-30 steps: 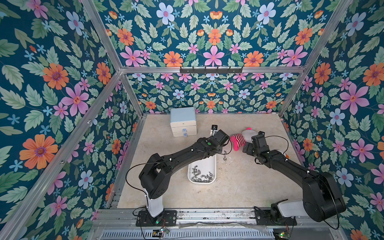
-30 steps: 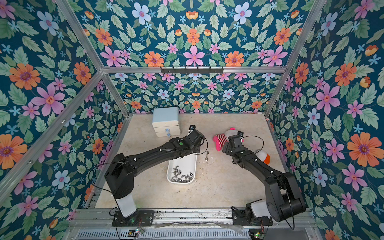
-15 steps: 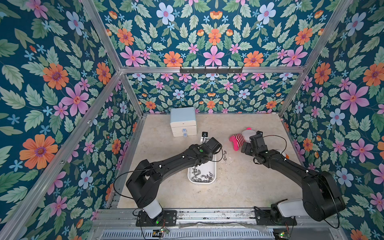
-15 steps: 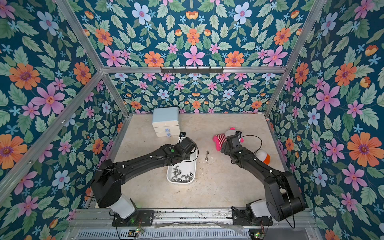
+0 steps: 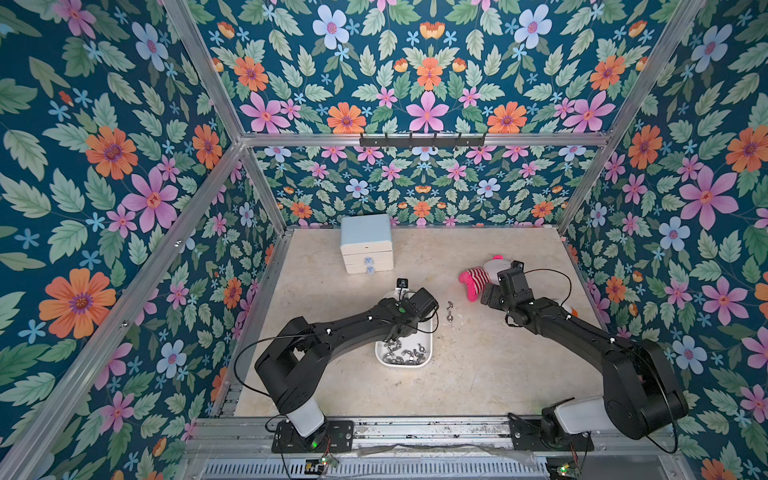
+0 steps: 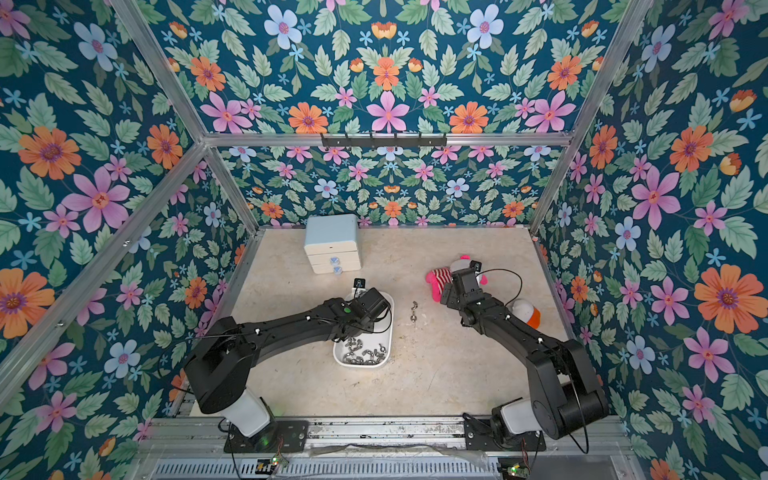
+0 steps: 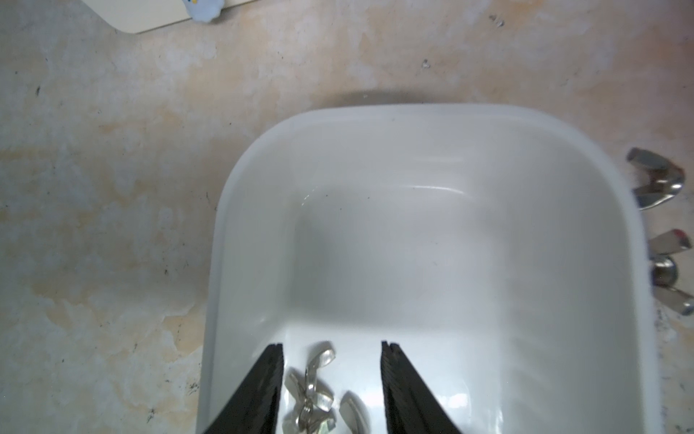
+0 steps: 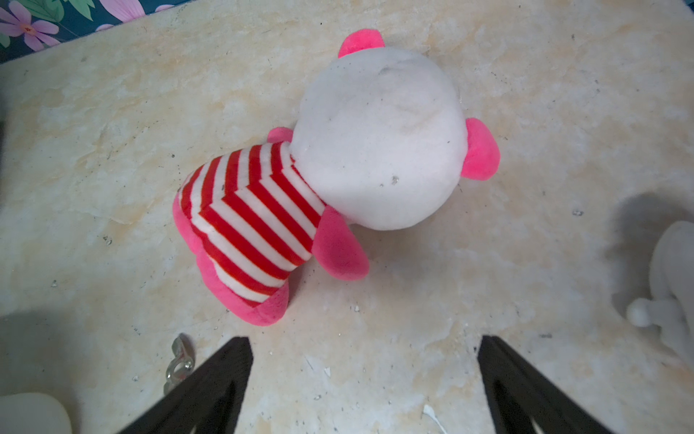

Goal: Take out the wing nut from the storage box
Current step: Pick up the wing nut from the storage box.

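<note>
The left pincer (image 7: 332, 375) hangs half-wide and empty over the plain white plastic storage box (image 7: 413, 112), a small silver metal wing nut (image 7: 311, 383) lying between its jaws, probably ready to be pinched.

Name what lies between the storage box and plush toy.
Two wing nuts on the table, nearer the storage box than the plush toy, in both top views.

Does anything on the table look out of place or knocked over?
Two wing nuts lie loose on the table beside the storage box, outside it. The striped plush toy lies toppled, face hidden.
</note>
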{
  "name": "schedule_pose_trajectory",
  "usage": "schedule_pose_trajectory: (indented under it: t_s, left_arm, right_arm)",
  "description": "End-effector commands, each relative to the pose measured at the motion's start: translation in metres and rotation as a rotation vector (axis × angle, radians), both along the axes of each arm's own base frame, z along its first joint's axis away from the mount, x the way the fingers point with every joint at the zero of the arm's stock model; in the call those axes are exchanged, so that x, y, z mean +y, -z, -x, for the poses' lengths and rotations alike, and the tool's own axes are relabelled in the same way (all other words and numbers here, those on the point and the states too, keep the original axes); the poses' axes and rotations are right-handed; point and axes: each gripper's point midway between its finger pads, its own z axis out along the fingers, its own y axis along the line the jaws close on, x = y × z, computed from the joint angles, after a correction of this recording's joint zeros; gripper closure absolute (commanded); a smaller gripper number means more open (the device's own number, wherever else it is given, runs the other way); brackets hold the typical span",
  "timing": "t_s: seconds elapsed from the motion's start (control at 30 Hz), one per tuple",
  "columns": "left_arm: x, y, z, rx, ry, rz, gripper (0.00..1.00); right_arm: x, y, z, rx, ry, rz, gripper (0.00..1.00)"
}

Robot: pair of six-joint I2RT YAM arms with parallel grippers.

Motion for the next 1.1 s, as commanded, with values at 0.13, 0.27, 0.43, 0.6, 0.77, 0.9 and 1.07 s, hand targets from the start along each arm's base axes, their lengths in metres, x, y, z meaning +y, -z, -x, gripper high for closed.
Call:
schedule_pose_trajectory:
  t_s: [0.13, 0.27, 0.43, 0.6, 0.77, 0.9, 1.07]
  left_arm:
    - [0.008, 0.014, 0.01, 0.037, -0.029, -0.003, 0.53]
    - [0.009, 0.019, 0.012, 0.052, -0.035, -0.002, 0.54]
    - [0.01, 0.029, 0.016, 0.073, -0.048, 0.006, 0.56]
    - [0.014, 0.037, 0.019, 0.087, -0.058, -0.01, 0.58]
    - [0.014, 0.046, 0.02, 0.099, -0.059, -0.015, 0.61]
    - [0.015, 0.048, 0.02, 0.099, -0.067, -0.019, 0.63]
    - [0.015, 0.054, 0.022, 0.113, -0.067, -0.02, 0.67]
  right_arm:
    - [0.004, -0.001, -0.006, 0.0, -0.004, -0.002, 0.01]
    - [0.008, -0.001, -0.01, 0.001, -0.01, -0.002, 0.01]
    - [0.013, -0.001, -0.012, 0.002, -0.021, -0.001, 0.01]
    - [0.012, 0.0, -0.011, 0.006, -0.021, 0.0, 0.01]
    - [0.012, 0.0, -0.011, 0.006, -0.02, 0.001, 0.01]
    - [0.012, -0.001, -0.011, 0.004, -0.02, 0.003, 0.01]
    - [0.011, -0.001, -0.01, 0.002, -0.018, 0.003, 0.01]
